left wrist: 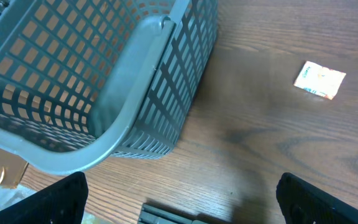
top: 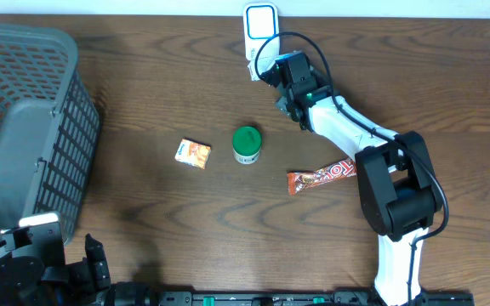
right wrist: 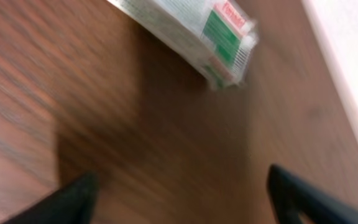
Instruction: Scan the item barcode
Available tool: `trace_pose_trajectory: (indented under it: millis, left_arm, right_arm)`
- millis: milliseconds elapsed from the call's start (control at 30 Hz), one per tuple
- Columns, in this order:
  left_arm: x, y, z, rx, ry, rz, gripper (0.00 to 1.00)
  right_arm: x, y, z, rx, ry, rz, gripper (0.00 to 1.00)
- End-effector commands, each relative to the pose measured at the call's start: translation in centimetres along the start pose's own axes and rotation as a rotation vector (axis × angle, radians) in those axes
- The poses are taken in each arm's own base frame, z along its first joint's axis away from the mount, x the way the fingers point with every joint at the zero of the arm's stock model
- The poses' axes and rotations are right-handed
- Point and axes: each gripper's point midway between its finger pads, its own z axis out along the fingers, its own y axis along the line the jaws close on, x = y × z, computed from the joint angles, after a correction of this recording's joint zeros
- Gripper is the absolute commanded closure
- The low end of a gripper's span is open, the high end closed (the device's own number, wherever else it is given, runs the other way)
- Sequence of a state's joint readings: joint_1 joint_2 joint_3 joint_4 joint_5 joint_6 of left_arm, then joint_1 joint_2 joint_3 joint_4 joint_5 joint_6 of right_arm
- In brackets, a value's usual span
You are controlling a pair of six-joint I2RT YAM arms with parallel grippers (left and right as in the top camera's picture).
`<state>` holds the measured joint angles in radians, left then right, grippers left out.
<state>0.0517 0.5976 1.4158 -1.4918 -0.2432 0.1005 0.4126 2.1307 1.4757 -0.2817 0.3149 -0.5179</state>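
A white and green packet (right wrist: 213,34) lies flat on the wood, just ahead of my right gripper (right wrist: 182,186). That gripper is open, with nothing between its fingers. From overhead the packet (top: 256,66) sits just below the white, blue-edged scanner (top: 261,21) at the table's back edge, and the right gripper (top: 272,70) hovers beside it. My left gripper (left wrist: 185,202) is open and empty at the front left, near the basket. A small orange packet (top: 193,153), a green tub (top: 247,144) and a candy bar (top: 321,177) lie mid-table.
A large grey basket (top: 24,127) fills the left side; its rim (left wrist: 135,93) is close ahead of the left gripper. The orange packet (left wrist: 319,79) shows at the upper right of the left wrist view. A pale wall runs behind the table.
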Motion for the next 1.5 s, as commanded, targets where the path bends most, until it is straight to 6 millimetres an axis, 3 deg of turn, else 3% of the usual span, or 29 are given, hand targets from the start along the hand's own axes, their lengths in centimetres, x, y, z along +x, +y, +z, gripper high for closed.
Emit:
trace_pose_trajectory:
  millis: [0, 133, 333, 500, 733, 867, 1000, 1067, 1233, 1367, 1467]
  left_arm:
    - [-0.1, 0.3, -0.1, -0.015, -0.002, -0.016, 0.03]
    - [-0.1, 0.3, -0.1, -0.015, -0.002, -0.016, 0.03]
    - [-0.1, 0.3, -0.1, -0.015, -0.002, -0.016, 0.03]
    - [-0.1, 0.3, -0.1, -0.015, -0.002, -0.016, 0.03]
    - [-0.1, 0.3, -0.1, -0.015, -0.002, -0.016, 0.03]
    - [-0.1, 0.3, -0.1, -0.015, -0.002, -0.016, 0.03]
    - [-0.1, 0.3, -0.1, -0.015, -0.002, -0.016, 0.03]
    - [-0.1, 0.3, -0.1, -0.015, -0.002, -0.016, 0.03]
    - [-0.1, 0.3, -0.1, -0.015, -0.002, -0.016, 0.03]
    - [-0.1, 0.3, -0.1, -0.015, -0.002, -0.016, 0.03]
    - [-0.1, 0.3, -0.1, -0.015, -0.002, -0.016, 0.03]
  right_arm:
    - [-1.9, 0.3, -0.8, -0.146, -0.108, 0.265, 0.07]
    - [-2.9, -0.5, -0.4, -0.245, -0.208, 0.341, 0.05]
    - [-3.1, -3.7, 0.9, -0.205, -0.301, 0.333, 0.01]
    - [-4.3, -3.3, 0.7, -0.328, -0.426, 0.303, 0.01]
    - [-2.4, -1.9, 4.5, -0.393, -0.412, 0.290, 0.01]
    - [-3.1, -1.8, 7.5, -0.401, -0.394, 0.273, 0.02]
    - [-3.4, -1.8, 8.4, -0.421, -0.362, 0.272, 0.24]
    - [-3.0, -1.7, 8.5, -0.420, -0.344, 0.271, 0.48]
    - [-1.7, -1.7, 8.9, -0.417, -0.289, 0.280, 0.95]
    - [-1.3, -2.0, 7.9, -0.421, -0.237, 0.302, 0.99]
    - [-1.6, -3.1, 4.5, -0.438, -0.210, 0.304, 0.99]
